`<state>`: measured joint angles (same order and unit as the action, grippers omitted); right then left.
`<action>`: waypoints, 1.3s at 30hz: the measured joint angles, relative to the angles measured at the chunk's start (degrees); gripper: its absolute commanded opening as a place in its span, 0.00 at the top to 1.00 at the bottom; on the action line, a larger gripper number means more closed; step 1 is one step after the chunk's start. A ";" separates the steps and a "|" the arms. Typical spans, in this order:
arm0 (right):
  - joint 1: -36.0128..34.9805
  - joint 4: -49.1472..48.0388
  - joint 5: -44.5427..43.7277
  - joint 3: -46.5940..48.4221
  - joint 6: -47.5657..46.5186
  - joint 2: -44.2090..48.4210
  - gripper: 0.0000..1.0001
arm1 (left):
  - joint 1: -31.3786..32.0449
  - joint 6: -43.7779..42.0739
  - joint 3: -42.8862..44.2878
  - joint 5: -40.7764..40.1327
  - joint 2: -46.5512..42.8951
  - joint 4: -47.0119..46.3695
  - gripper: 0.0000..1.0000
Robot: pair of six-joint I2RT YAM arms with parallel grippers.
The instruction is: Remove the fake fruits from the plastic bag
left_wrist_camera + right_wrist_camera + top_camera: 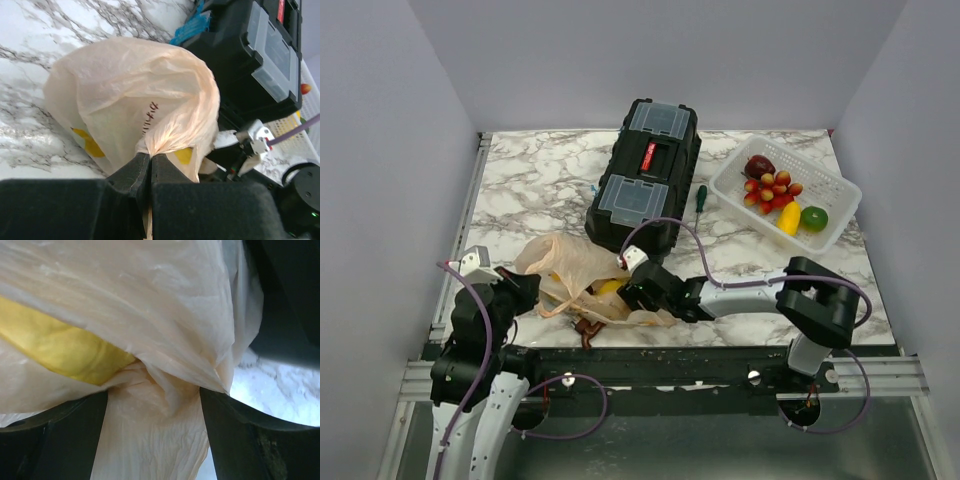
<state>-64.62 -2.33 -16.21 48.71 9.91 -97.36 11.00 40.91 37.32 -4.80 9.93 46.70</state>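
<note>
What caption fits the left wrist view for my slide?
Left gripper pinching a gathered fold of the plastic bag, yellow fruit showing through, black toolbox behind.

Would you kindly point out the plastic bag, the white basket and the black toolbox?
plastic bag (565, 258): top view, crinkled upper side.
white basket (822, 173): top view, bare lattice by its far rim.
black toolbox (646, 176): top view, middle of its lid.

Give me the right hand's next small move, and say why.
Probably close the right hand on the fold of bag bunched in its open grasp. The left hand is pinched shut on the bag at the other side. A yellow fruit shows bare only through a gap in the folds, so the bag likely needs pulling open before any fruit can be reached.
</note>
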 measured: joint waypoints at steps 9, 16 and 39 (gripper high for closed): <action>-0.11 -11.69 -0.20 3.63 -3.80 -7.61 0.16 | 0.00 7.04 1.60 10.21 -1.31 2.93 1.00; -0.20 -5.31 0.15 11.58 -3.32 -7.82 0.06 | 0.00 7.32 3.54 10.88 -2.91 3.17 1.00; -0.17 0.17 14.73 20.85 10.88 -6.45 0.34 | 0.00 0.59 5.57 12.94 2.56 3.15 1.00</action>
<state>-64.79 -2.15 -1.48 69.56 20.80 -103.81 11.00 41.50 42.89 8.14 12.49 49.84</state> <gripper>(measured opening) 0.572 0.003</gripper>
